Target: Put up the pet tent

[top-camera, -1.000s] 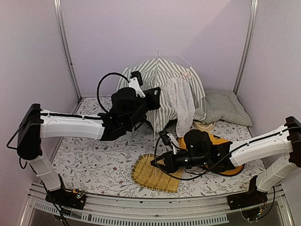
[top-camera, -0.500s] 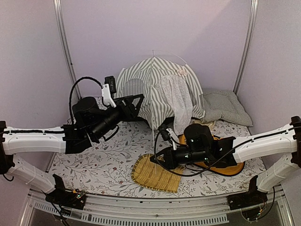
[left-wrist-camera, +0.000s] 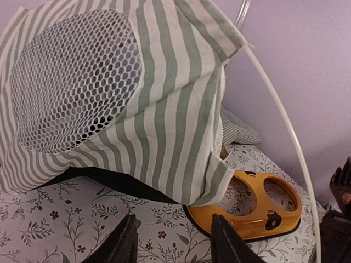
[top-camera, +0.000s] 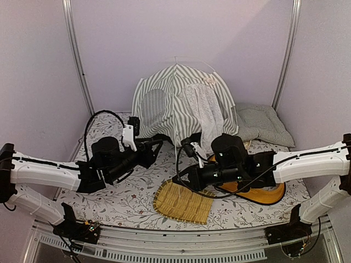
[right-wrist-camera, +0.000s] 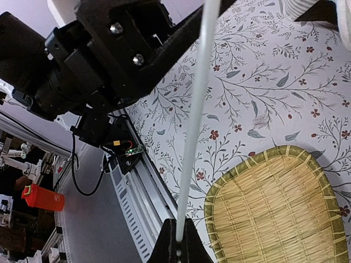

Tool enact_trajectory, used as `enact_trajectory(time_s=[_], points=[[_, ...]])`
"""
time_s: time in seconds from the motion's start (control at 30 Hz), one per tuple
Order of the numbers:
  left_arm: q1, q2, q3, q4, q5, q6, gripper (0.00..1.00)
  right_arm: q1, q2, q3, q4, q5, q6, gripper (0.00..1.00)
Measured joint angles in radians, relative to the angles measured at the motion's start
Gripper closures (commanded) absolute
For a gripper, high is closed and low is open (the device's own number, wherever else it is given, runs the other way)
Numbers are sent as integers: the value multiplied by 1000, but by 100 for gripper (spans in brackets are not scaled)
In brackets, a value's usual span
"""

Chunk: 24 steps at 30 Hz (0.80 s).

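The pet tent (top-camera: 175,104) stands at the back of the surface (top-camera: 120,200), close to the rear wall and roughly in the middle. Its grey-green and white stripes are pulled up into a dome. A round mesh window (left-wrist-camera: 71,82) faces the left arm, and the white lace curtain (top-camera: 205,112) hangs down the front on the right. The bottom hem nearest the arms hangs raised, with a dark gap under it. The left claw (left-wrist-camera: 173,244) hovers well above the flowered cloth just in front of the tent's left side, pointing towards the tent's front corner. Its two fingers stand partly apart with nothing between them, and they touch no fabric. The right claw (right-wrist-camera: 176,241) is pinched tight on the lower end of a thin white pole (right-wrist-camera: 194,109), which rises from the fingertips towards the tent. From the left wrist camera the pole curves up to the tent's front corner, where it runs into the fabric. Below the right claw a woven bamboo tray (top-camera: 182,201) lies flat on the cloth near the front edge. Just right of it, mostly under the right arm, is an orange plastic piece (left-wrist-camera: 258,208) with two oval holes, one edge tucked against the tent's hem. A checked cushion (top-camera: 263,125) sits behind that, beside the tent's right flank.
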Motion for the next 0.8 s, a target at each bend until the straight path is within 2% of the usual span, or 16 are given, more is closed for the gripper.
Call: enact_trajectory(time_s=[0.23, 0.47, 0.8], points=[[0, 139, 10, 103, 72, 85, 62, 0, 0, 33, -59, 11, -10, 100], [-6, 193, 37, 178, 126, 126, 63, 0, 0, 51, -82, 16, -13, 100], [-28, 268, 88, 235, 117, 144, 65, 0, 0, 78, -107, 14, -13, 100]])
